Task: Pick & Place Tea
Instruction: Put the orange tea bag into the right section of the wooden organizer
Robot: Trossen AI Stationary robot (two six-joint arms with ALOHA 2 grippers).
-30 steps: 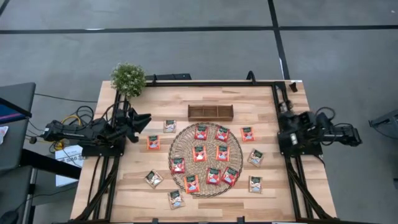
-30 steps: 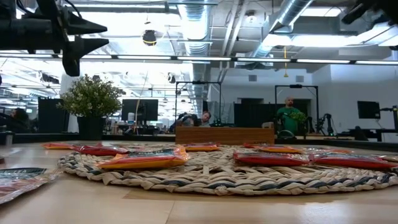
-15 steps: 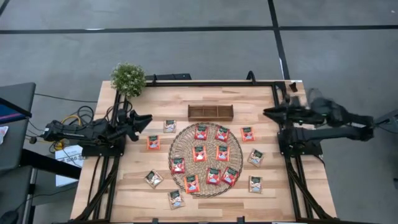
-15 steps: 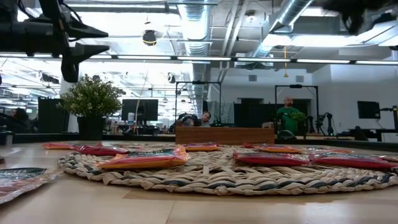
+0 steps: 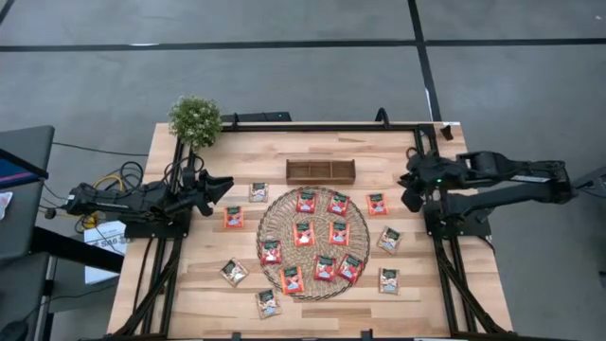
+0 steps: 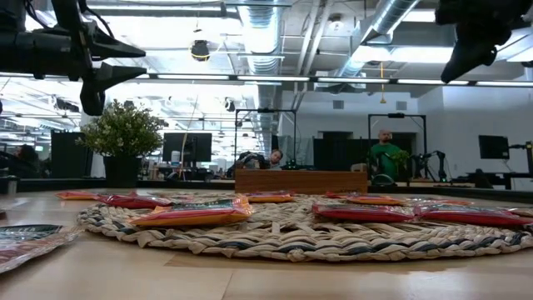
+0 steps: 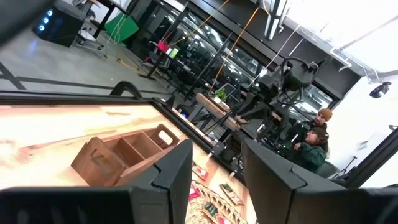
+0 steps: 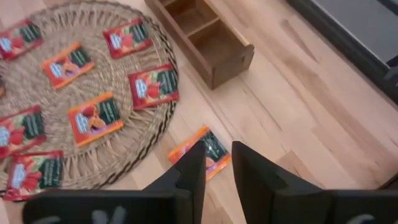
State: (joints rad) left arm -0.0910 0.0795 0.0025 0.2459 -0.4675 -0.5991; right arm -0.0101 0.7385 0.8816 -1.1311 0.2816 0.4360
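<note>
I have the right gripper point(image 5: 409, 183) raised over the right rear part of the table, fingers parted with a narrow gap and holding nothing; in its wrist view the fingers frame the orange tea sachet point(image 8: 202, 151) lying on bare wood just beside the woven mat point(image 8: 140, 155). The left gripper point(image 5: 223, 182) waits above the left rear of the table, its fingers spread apart and empty. The tea sachets lie flat, about nine on the mat point(image 5: 313, 243) and the rest scattered on the wood around it, none yet in the wooden tray point(image 5: 321, 170) behind the mat. My worry is that these packets are thin and flat: a descent that is off-centre or too shallow would likely skid the sachet across the wood or close on air, and one too deep could jam the fingertips into the table point(image 5: 265, 150). The butcher-block top looks smooth; a potted plant point(image 5: 195, 119) sits at the left rear corner. Beyond lies an open workshop with ceiling ducts, monitors and a few people point(image 6: 385, 155) well away.
</note>
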